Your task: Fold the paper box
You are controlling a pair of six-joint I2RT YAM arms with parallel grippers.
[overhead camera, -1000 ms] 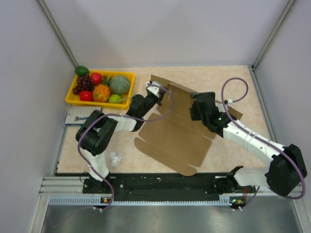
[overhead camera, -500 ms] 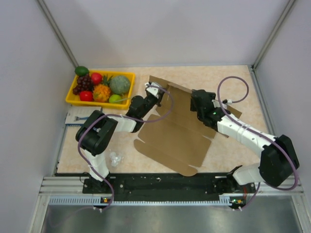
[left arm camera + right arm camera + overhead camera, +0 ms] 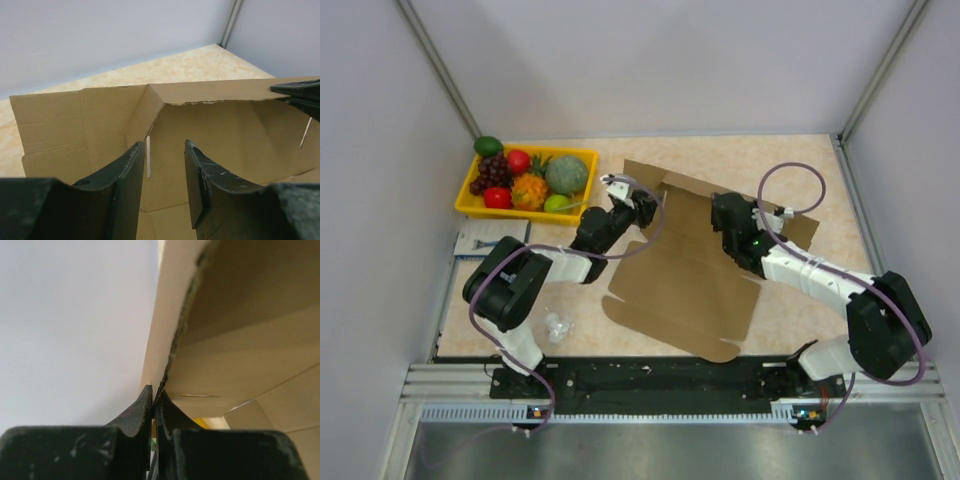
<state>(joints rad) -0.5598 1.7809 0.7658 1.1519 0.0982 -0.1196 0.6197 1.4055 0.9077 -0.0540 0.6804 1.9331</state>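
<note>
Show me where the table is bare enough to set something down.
Bare: the far strip of beige tabletop behind the plain brown cardboard box, running to the right wall. Crowded: the left side, with the yellow plastic fruit tray, the flat blue-white packet and the left arm.

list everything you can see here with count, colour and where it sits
paper box: one, brown, middle of the table, far side raised
tray: one, yellow, far left of the table
fruit: several, green, red, orange, dark purple, in the tray
packet: one, blue-white, just near of the tray
clear scrap: one, see-through, on the table near the left arm's base
table: one, beige
left end effector: one, black, open, at the box's raised far-left wall
right end effector: one, black, shut on the paper box's raised edge
</note>
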